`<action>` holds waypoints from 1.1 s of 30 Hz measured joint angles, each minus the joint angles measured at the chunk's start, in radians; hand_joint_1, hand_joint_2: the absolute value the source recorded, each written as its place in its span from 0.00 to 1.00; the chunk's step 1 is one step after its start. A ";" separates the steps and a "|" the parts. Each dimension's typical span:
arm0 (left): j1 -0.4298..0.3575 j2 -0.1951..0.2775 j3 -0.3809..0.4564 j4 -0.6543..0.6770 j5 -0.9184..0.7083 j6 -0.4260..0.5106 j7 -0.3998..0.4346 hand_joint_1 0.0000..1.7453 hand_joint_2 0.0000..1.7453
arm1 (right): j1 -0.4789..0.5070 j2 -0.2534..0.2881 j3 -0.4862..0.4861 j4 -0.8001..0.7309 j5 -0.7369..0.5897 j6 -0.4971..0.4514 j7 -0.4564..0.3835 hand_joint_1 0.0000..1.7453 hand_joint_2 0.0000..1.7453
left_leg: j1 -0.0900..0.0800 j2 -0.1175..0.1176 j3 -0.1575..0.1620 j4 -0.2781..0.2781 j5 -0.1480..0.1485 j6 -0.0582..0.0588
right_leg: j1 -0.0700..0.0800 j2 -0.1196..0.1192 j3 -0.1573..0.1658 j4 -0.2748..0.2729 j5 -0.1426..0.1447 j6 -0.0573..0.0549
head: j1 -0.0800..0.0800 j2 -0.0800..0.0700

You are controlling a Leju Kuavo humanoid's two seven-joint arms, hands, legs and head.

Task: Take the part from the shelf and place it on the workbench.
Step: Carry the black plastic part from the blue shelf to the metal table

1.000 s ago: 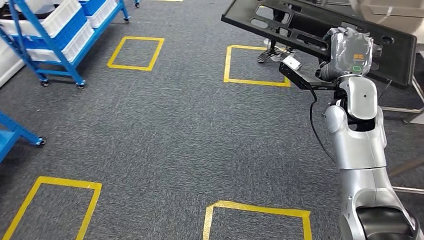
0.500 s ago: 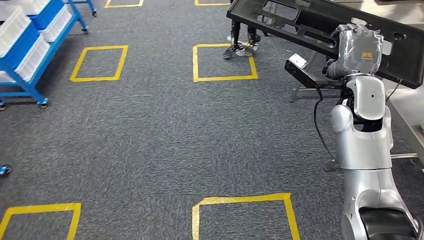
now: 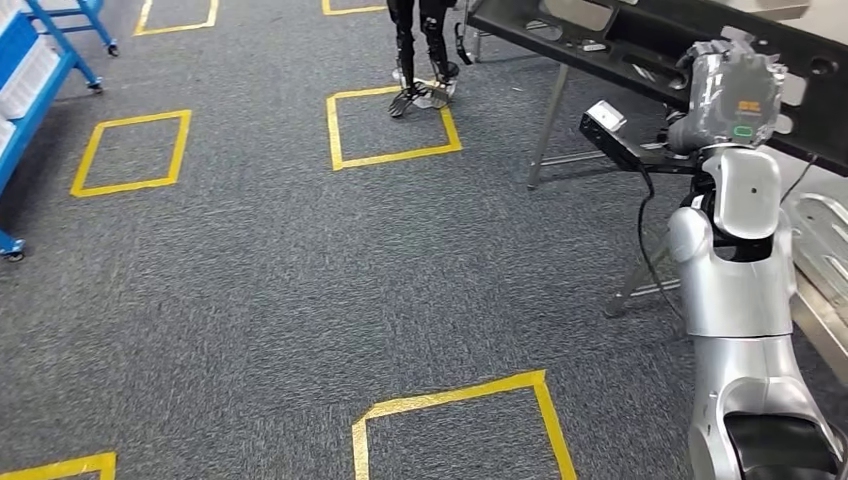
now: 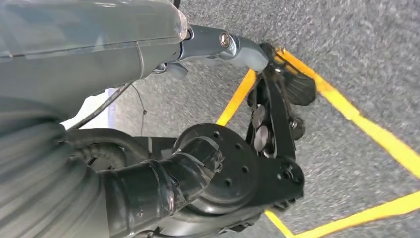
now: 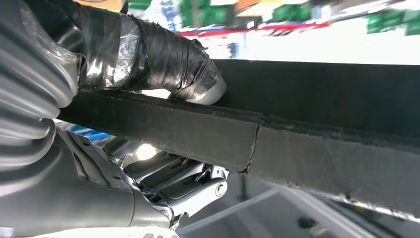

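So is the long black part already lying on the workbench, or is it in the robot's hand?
In the hand. The right hand grips the black part by its edge, thumb on one face, fingers on the other.

Part matt black plastic; carpet rough grey; arm glossy silver

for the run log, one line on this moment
phase: carrying | right hand: grips black part | left hand: empty, hanging | workbench: not yet loaded

One black part, six yellow floor squares.
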 joint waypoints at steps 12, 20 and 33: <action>0.045 -0.004 -0.123 -0.039 0.017 0.054 -0.031 0.00 1.00 | 0.081 -0.113 -0.128 -0.036 0.005 -0.032 -0.016 1.00 1.00 | 0.002 0.048 0.097 -0.245 0.109 0.023 | -0.008 -0.055 -0.087 0.178 -0.090 0.046 | 0.001 0.000; 0.046 -0.003 -0.142 -0.047 0.010 0.050 -0.031 0.00 1.00 | 0.085 -0.124 -0.147 -0.042 0.020 -0.031 -0.015 1.00 1.00 | 0.017 0.126 0.071 -0.160 0.050 -0.027 | -0.021 -0.102 0.031 -0.017 -0.008 0.042 | 0.003 0.000; 0.055 -0.002 -0.144 -0.066 -0.047 0.053 -0.017 0.00 1.00 | 0.084 -0.122 -0.154 -0.044 0.038 -0.016 0.002 1.00 1.00 | -0.004 -0.043 0.069 -0.139 0.046 0.027 | -0.007 0.016 0.009 -0.022 0.020 0.005 | 0.004 0.000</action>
